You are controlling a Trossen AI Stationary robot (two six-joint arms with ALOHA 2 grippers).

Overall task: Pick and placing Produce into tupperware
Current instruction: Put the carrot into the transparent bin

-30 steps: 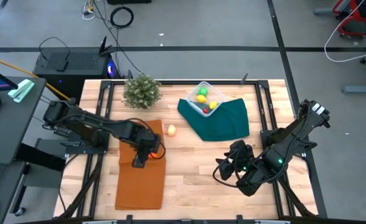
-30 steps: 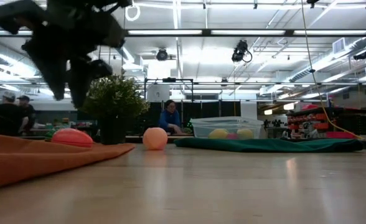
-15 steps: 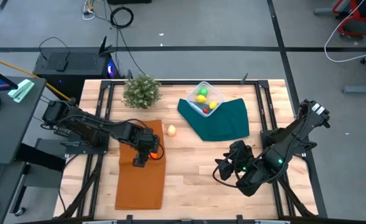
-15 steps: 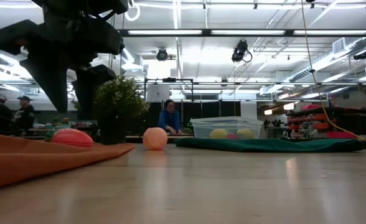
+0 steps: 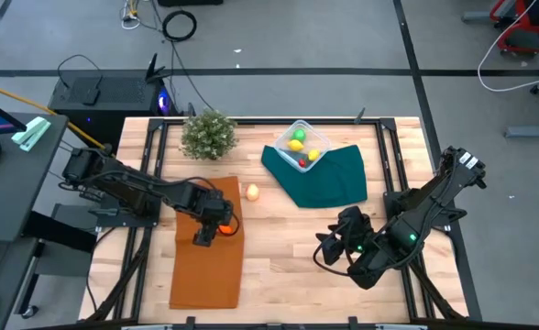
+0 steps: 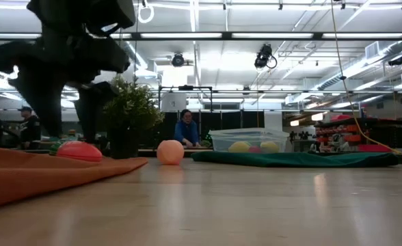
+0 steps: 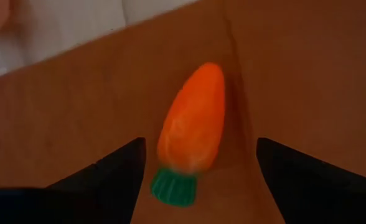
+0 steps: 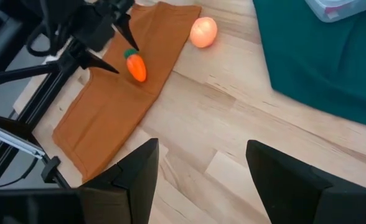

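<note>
The orange carrot (image 7: 192, 127) with its green top (image 7: 173, 188) lies on its side on an orange-brown cloth (image 5: 210, 261) at the table's left. My left gripper (image 7: 200, 144) hangs over it, open, one finger on each side of the carrot's green end, touching nothing; in the low view the left gripper (image 6: 68, 126) stands just above the carrot (image 6: 78, 151). The pale peach ball (image 5: 250, 192) rests on bare wood beside the cloth. The clear tupperware (image 5: 299, 145) sits on a dark green cloth (image 5: 329, 183) and holds lemons, a green ball and a red strawberry. My right gripper (image 8: 200, 149) waits open at the near right.
A bushy potted plant (image 5: 207, 135) stands at the far edge, left of the tupperware. Bare wood (image 5: 288, 238) lies between the two cloths. Black rails frame the table's sides. In the low view people show in the room beyond.
My left gripper has come a little down toward the carrot, its fingers still above it. The carrot, the peach ball and the tupperware have stayed where they were.
</note>
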